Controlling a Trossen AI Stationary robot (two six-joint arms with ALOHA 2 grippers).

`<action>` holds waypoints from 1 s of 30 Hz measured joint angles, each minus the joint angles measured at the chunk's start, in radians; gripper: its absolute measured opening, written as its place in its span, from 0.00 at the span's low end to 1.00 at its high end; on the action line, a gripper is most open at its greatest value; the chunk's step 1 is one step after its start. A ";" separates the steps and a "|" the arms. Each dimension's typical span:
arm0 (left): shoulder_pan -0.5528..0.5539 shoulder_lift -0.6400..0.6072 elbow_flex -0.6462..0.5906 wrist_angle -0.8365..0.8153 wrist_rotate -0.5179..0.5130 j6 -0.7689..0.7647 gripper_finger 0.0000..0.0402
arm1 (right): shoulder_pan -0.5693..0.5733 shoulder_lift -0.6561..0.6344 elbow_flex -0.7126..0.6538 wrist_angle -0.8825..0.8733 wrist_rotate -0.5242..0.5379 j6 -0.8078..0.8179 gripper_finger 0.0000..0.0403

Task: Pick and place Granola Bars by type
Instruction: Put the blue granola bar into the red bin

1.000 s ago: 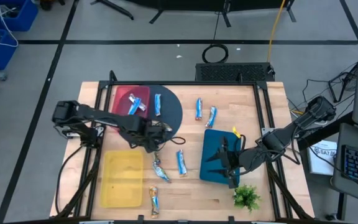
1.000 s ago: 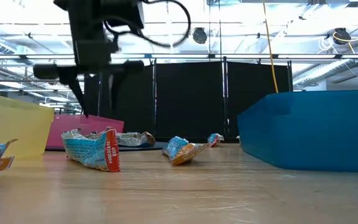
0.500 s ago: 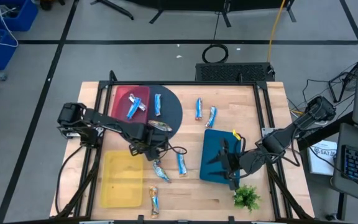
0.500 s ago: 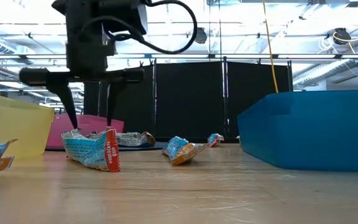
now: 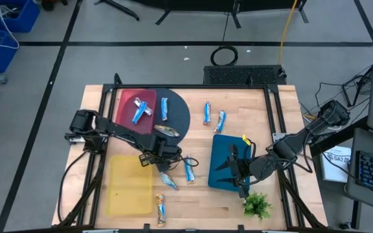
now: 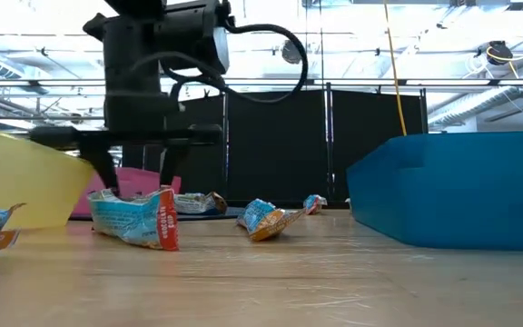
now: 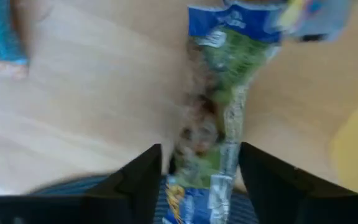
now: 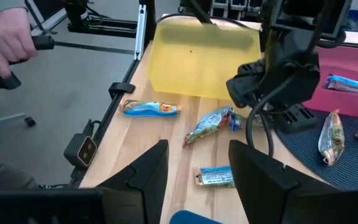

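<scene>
Wooden slats form the tabletop (image 5: pixel 258 116), framed in dark metal on a grey floor crossed by black tape lines. From the left edge, the left arm reaches across the table, bent low, and its left gripper (image 5: pixel 164 169) points down at the middle of the table just right of the yellow bin (image 5: pixel 128 188). Its two dark fingers (image 7: pixel 138 180) stand apart, straddling a crinkled granola bar (image 7: pixel 219 93) with a blue-and-green foil wrapper that lies on the wood; the fingers have not closed on it. In the low view the fingertips come down to the table just behind another bar (image 6: pixel 134 218).

Other slim wrapped bars lie scattered: one (image 5: pixel 188 169) just right of the gripper, one (image 5: pixel 160 208) at the near edge, two (image 5: pixel 214 116) at the far middle, two (image 5: pixel 166 131) on the round dark mat (image 5: pixel 180 116), and more on the pink tray (image 5: pixel 136 107) at far left. The translucent yellow bin has smooth plastic walls.

At right, the right arm folds low over the blue bin (image 5: pixel 225 171), its right gripper (image 5: pixel 235 169) with fingers spread and holding nothing. A small green plant (image 5: pixel 258 206) sits at the near right corner.
</scene>
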 joint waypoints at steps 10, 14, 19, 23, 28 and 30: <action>0.000 -0.023 0.112 -0.011 -0.063 -0.039 0.11 | 0.000 0.000 0.000 0.054 0.002 -0.005 0.40; -0.001 -0.039 0.155 -0.065 -0.127 0.022 0.08 | 0.000 0.001 0.000 0.076 0.002 -0.022 0.40; 0.032 -0.063 0.254 -0.192 -0.185 -0.245 0.08 | 0.000 0.001 0.000 0.075 0.001 0.003 0.40; 0.118 -0.133 0.301 -0.223 -0.268 -0.530 0.07 | 0.000 0.000 0.000 0.081 0.002 0.029 0.40; 0.310 -0.239 0.298 -0.256 -0.354 -0.911 0.07 | 0.000 0.000 0.000 0.116 0.001 0.031 0.40; 0.412 -0.264 0.286 -0.278 -0.354 -1.044 0.07 | 0.000 0.000 0.000 0.138 0.002 0.032 0.40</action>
